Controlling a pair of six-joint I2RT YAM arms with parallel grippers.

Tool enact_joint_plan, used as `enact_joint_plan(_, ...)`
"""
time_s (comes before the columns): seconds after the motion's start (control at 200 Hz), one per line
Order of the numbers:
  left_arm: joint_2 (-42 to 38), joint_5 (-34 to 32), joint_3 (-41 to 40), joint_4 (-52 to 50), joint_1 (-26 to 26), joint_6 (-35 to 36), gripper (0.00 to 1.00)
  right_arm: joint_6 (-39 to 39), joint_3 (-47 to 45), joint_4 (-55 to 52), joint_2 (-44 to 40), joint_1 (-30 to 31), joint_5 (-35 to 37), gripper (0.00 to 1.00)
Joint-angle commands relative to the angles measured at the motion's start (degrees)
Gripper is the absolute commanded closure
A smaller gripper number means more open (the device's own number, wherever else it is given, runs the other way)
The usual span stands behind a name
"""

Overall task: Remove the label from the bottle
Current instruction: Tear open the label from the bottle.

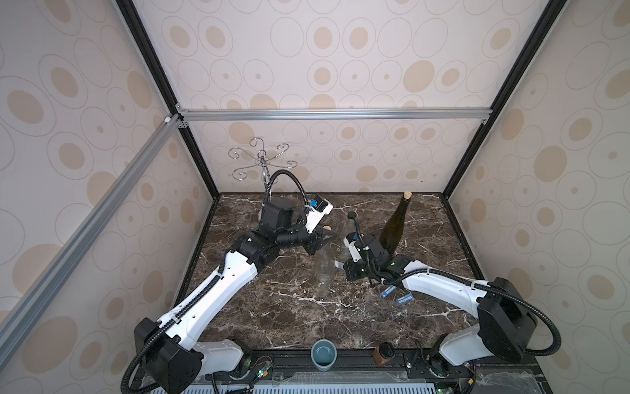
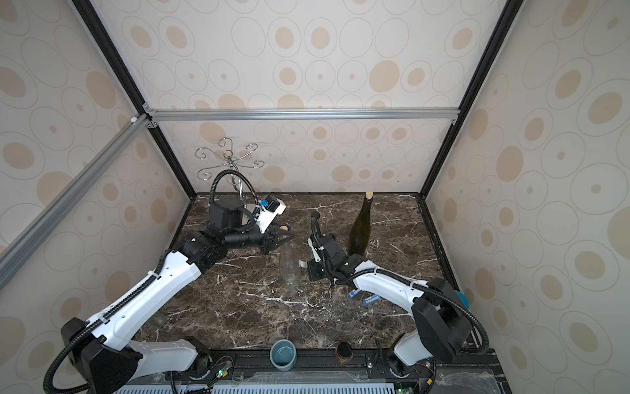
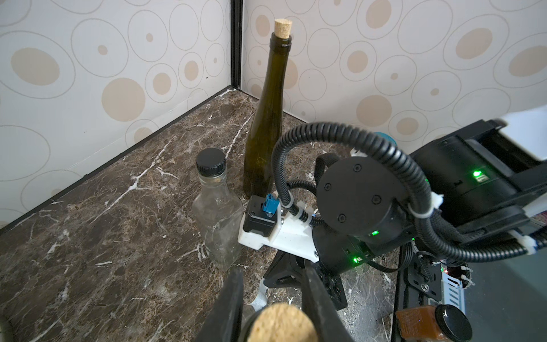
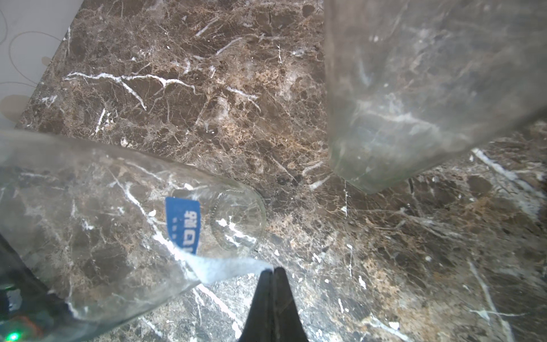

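Marble tabletop (image 1: pixel 289 307); left tool (image 3: pixel 273 272) clamps bottle (image 1: pixel 325 269) neck; right tool (image 4: pixel 273 271) pinches half-peeled label (image 4: pixel 183 225).

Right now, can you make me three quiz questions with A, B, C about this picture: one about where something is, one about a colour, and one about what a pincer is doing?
1. Where is the green bottle?
A lying at the front edge
B standing toward the back, on the right side
C held up in the air

2. What colour is the label's printed side?
A red
B yellow
C blue

3. What is the right pincer doing?
A shut on the label's peeled end
B wide open
C shut on empty air

Answers:
1. B, it stands upright, far back on the right.
2. C, blue print shows through the clear bottle.
3. A, its tips meet on the white peeled strip.
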Motion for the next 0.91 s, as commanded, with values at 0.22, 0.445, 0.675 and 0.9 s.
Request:
enact_joint_plan(0.22, 0.8, 0.3, 2.0, -4.0, -0.9, 0.5, 0.91, 0.2, -0.9, 0.3, 0.7, -0.6, -0.4, 1.00)
enact_joint_plan(0.445, 1.3, 0.5, 2.4, -4.3, -0.9, 0.6, 0.91, 0.4, -1.5, 0.5, 0.4, -1.0, -0.5, 1.00)
enact_joint_plan(0.675, 0.7, 0.1, 2.4, -4.3, -1.0, 0.6, 0.91, 0.5, -1.6, 0.4, 0.7, -1.6, -1.1, 1.00)
enact_joint_plan(0.9, 0.8, -0.3, 2.5, -4.6, -1.0, 0.8, 0.91, 0.5, -2.1, 0.4, 0.3, -2.0, -1.1, 1.00)
